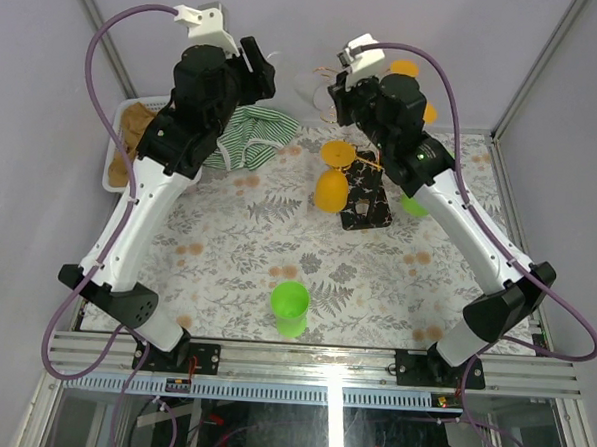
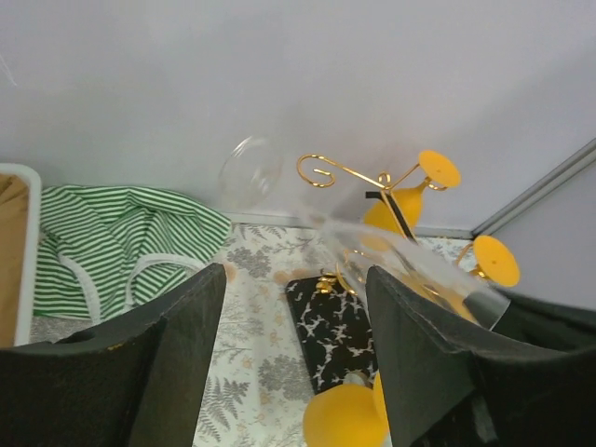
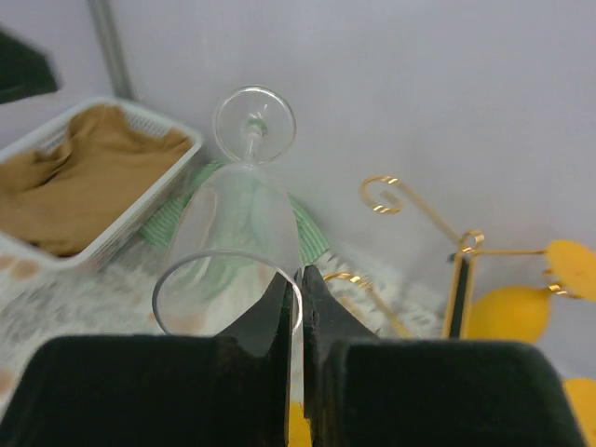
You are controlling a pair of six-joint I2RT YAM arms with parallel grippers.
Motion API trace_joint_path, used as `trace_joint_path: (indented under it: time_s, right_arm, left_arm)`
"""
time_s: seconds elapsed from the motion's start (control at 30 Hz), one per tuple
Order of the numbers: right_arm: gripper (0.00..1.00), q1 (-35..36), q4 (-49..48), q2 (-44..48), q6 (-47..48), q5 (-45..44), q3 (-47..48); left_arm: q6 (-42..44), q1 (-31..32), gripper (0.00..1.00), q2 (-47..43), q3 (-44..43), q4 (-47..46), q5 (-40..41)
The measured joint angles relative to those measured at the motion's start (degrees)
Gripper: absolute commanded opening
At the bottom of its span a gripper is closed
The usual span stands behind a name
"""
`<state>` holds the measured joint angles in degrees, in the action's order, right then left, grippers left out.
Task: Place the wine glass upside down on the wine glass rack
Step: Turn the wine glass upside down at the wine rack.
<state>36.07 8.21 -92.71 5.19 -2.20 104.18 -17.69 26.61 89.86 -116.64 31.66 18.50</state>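
Right claw (image 3: 298, 279): fingers pressed almost together, pinching the rim wall of the clear wine glass (image 3: 233, 223), one finger inside the bowl and one outside.

Wine glass: held in the air above the far edge of the surface (image 1: 227, 250), near the middle of that edge. It lies roughly on its side, with the rim toward the right claw and the foot pointing away. It is not on the rack, and it sits beside the nearest curled hook without touching it.

Left claw (image 2: 296, 275): fingers spread wide with nothing between them. It is raised by the far edge, left of the glass. In the left wrist view the bowl passes close over one finger. I cannot tell whether they touch.

Wine glass rack (image 1: 370, 202): stands upright on its black patterned base, right of centre in the far half of the surface. Orange glasses (image 1: 330, 188) hang from its gold arms, bowls down.

Other items:
- A green cup (image 1: 289, 308) stands upright near the middle of the near edge.
- A green striped cloth (image 1: 248, 141) lies toward the far left.
- A white basket (image 1: 114, 159) holding a brown cloth (image 1: 135, 125) sits at the far left corner.
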Motion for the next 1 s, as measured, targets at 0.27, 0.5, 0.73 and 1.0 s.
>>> trace_joint_path:
  time_s: [0.27,0.5,0.73,1.0]
  right_arm:
    - [0.00,-6.1,-15.9,0.7,2.3,-3.9,-5.1]
    - [0.00,-7.0,-26.8,0.8,1.7,-0.6,-12.6]
    - [0.00,-6.9,-32.7,0.9,-1.0,5.4,-16.3]
    - [0.00,-6.7,-34.6,1.7,-1.6,9.5,-16.3]
  left_arm:
    - [-11.6,-4.3,0.61,1.5,0.0,-4.1,-10.2]
    - [-21.1,-6.6,0.60,7.1,1.9,-13.2,-19.4]
    - [-31.5,-7.8,0.55,7.2,11.6,-24.0,-25.8]
    - [-37.3,-7.9,0.54,6.3,15.2,-33.2,-26.1]
